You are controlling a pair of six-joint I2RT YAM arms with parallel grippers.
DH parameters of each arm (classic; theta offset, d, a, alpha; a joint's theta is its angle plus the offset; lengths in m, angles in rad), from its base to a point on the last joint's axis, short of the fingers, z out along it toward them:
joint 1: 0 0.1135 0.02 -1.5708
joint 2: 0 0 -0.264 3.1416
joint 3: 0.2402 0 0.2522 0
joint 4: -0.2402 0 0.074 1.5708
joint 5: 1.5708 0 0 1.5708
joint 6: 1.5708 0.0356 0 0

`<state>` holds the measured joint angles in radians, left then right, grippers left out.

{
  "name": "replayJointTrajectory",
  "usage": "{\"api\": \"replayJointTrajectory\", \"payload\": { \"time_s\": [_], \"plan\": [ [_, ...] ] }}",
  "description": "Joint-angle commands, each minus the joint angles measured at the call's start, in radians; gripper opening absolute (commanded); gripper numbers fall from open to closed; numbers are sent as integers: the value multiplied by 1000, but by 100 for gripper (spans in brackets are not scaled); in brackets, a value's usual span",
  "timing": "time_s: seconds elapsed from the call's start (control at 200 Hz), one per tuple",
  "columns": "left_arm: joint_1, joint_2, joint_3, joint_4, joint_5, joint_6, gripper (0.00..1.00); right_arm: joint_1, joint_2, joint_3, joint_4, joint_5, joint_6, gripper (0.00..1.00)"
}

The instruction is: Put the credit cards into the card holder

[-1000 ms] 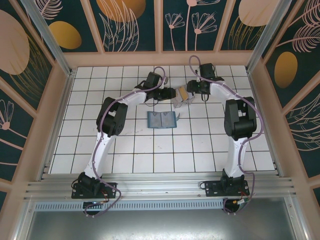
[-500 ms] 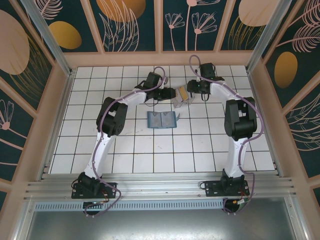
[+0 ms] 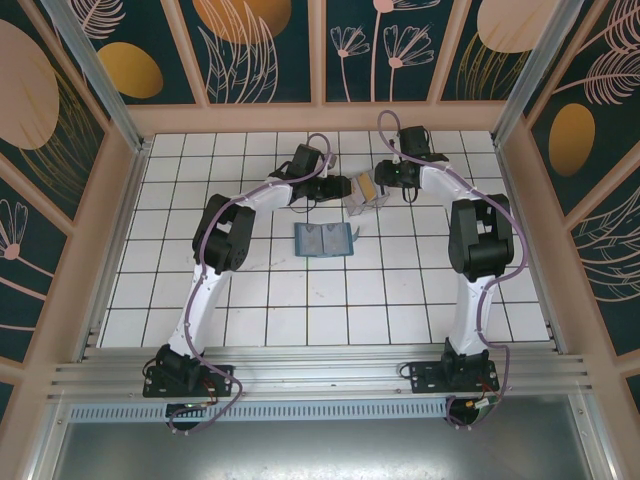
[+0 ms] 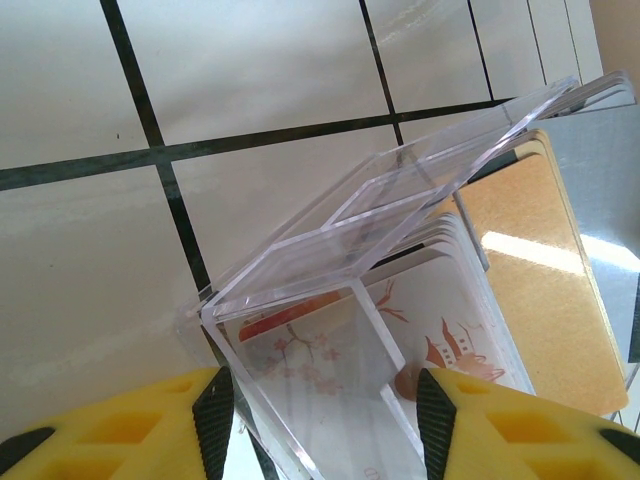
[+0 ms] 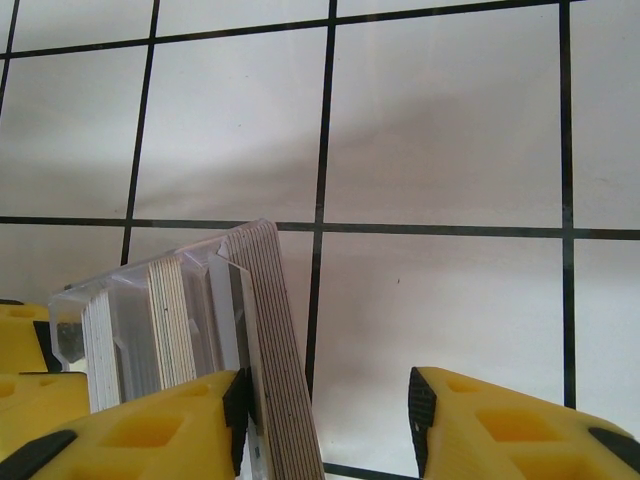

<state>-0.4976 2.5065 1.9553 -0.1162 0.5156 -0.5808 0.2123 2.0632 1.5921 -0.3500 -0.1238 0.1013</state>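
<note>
The credit cards (image 3: 366,189) stand on edge in a clear plastic case (image 4: 330,250), held up above the far middle of the table between my two grippers. My left gripper (image 4: 325,415) is shut on that case, one pad on each side; printed cards and a gold-yellow card (image 4: 540,270) show through and past it. My right gripper (image 5: 328,410) is open: a stack of cards (image 5: 275,350) at the case's open side leans against its left pad, with a wide gap to the right pad. The card holder (image 3: 326,240), teal-blue, lies open flat just nearer than the grippers.
White tiled table (image 3: 300,300) with black grid lines, wooden walls on three sides. Both arms reach to the far middle, the left gripper (image 3: 338,188) and right gripper (image 3: 383,180) facing each other across the case.
The right gripper's jaws have narrowed a little around the card stack. The arms, the case and the card holder have stayed where they were.
</note>
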Motion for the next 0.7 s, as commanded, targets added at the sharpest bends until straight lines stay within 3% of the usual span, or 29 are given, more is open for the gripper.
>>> {"api": "replayJointTrajectory", "payload": {
  "time_s": [0.0, 0.19, 0.43, 0.696],
  "plan": [
    [-7, -11, -30, -63, -7, -11, 53, 2, -58, 24, -40, 41, -24, 44],
    [-7, -12, -29, -60, -5, -13, 53, 4, -58, 32, -46, 26, -25, 31],
    [-7, -12, -29, -62, -5, -14, 53, 8, -72, 37, -50, 20, -28, 25],
    [-7, -12, -25, -62, -3, -16, 53, 11, -92, 50, -63, -15, -32, 10]
  ]
}}
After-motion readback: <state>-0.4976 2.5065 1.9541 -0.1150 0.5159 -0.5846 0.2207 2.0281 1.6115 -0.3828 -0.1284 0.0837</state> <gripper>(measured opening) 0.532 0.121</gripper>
